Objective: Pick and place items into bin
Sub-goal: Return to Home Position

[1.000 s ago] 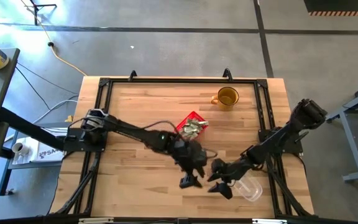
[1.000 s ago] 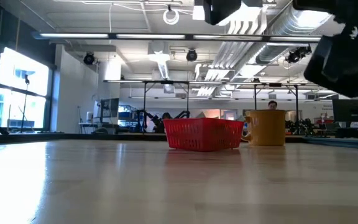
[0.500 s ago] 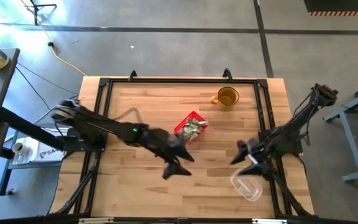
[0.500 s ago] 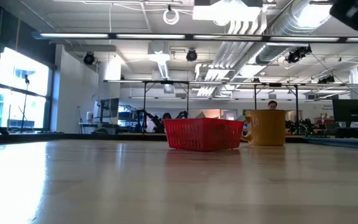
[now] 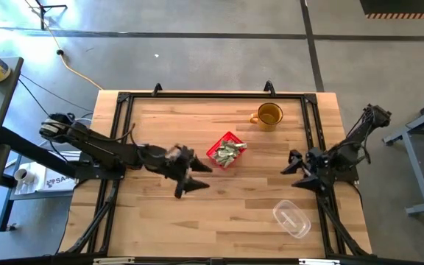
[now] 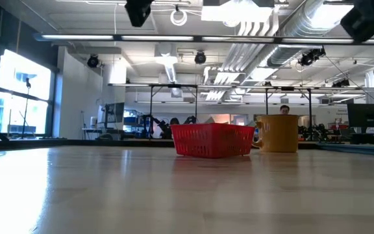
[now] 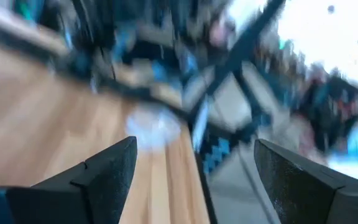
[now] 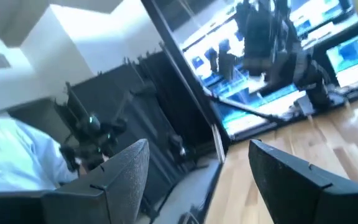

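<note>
The red bin (image 5: 214, 152) stands near the table's middle, on its base, and shows in the low view too as the bin (image 6: 211, 140). A heap of pale green-and-white items (image 5: 230, 152) lies inside it. My left gripper (image 5: 194, 179) hangs open above the wood just left of the bin and holds nothing; in the left wrist view my left gripper (image 7: 194, 168) shows its fingers wide apart. My right gripper (image 5: 289, 165) is open and empty too, near the table's right edge; my right gripper (image 8: 197, 168) faces in over the table.
An amber mug (image 5: 269, 115) stands beyond the bin toward the far edge. A clear plastic container (image 5: 291, 220) lies near the near right corner. A black frame (image 5: 121, 110) rims the table. Bare wood spreads across the left and near parts.
Both grippers have drawn apart from the near middle of the table, by the clear container. The left one swung toward the left and far side, the right one toward the right edge, and both rose out of the low view's centre. Bin, mug and container stayed put.
</note>
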`<state>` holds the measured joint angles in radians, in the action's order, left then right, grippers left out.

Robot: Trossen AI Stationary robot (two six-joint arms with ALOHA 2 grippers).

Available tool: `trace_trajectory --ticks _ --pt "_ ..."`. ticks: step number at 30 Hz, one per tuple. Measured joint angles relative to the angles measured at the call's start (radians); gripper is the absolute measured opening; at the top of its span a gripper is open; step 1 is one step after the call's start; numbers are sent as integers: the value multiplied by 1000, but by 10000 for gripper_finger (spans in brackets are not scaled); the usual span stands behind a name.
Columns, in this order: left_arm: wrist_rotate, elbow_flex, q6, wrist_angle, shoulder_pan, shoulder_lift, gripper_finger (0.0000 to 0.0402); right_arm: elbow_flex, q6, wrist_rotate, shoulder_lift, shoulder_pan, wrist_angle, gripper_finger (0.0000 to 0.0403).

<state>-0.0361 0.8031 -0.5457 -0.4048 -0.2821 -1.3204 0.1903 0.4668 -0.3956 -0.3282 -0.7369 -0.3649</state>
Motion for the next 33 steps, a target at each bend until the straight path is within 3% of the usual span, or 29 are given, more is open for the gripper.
trace_trajectory --ticks 2,6,11,13,18,20,25,31,33 --pt "-32 -34 1 -100 14 7 356 -42 3 45 -18 24 -56 267" --pt "28 -52 3 -165 40 -22 356 -67 30 125 -138 78 -223 267" --pt "30 -51 16 -214 83 -45 356 9 1 178 -330 206 -269 267" --pt "48 -52 33 -232 130 -46 355 15 5 292 -363 313 -288 267" --pt "224 -51 52 -245 273 -38 355 15 79 698 -370 633 -329 267" --pt "269 -51 47 -230 303 -38 356 16 124 785 -362 707 -368 267" --pt "272 -51 45 -112 307 6 356 16 92 773 -351 658 -313 267" --pt "191 -51 80 8 309 110 356 16 -4 472 -343 542 -190 267" --pt "156 -50 91 82 309 142 356 16 -41 466 -317 562 -198 267"
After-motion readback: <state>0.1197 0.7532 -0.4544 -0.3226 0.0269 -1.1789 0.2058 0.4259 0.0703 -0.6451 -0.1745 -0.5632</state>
